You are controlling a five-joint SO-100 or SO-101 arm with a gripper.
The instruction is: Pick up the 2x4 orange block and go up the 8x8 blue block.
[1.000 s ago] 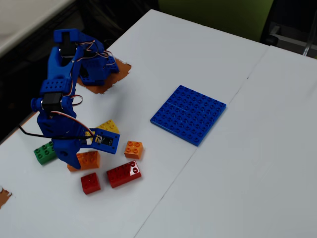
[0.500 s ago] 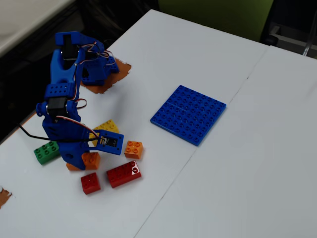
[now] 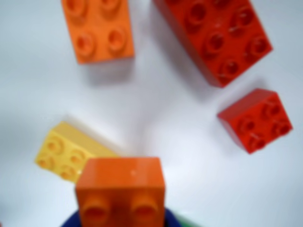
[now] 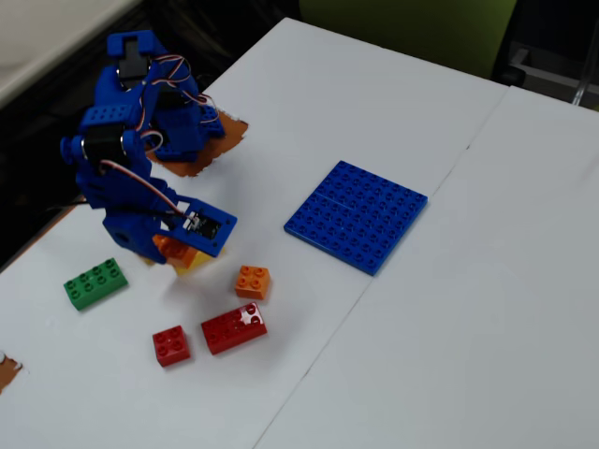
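Since the earlier frames the arm has risen and drawn back toward its base, lifting the 2x4 orange block (image 4: 173, 247) off the surface (image 4: 449, 309); the spot beside the red bricks where it lay is now bare. The gripper (image 4: 171, 251) has its fingers closed on that block, which the wrist view shows at the bottom edge (image 3: 120, 189), raised above the yellow 2x4 brick (image 3: 64, 153). In the fixed view the 8x8 blue block (image 4: 357, 215) lies flat well to the right of the gripper, with open white surface between them and nothing standing on the plate. Below the gripper sit the small orange 2x2 brick (image 4: 253, 281), the red 2x4 brick (image 4: 234, 327) and the red 2x2 brick (image 4: 171, 344), all apart from one another. The green 2x4 brick (image 4: 95, 282) lies near the left edge of the surface. The arm's base stands near the far-left edge.
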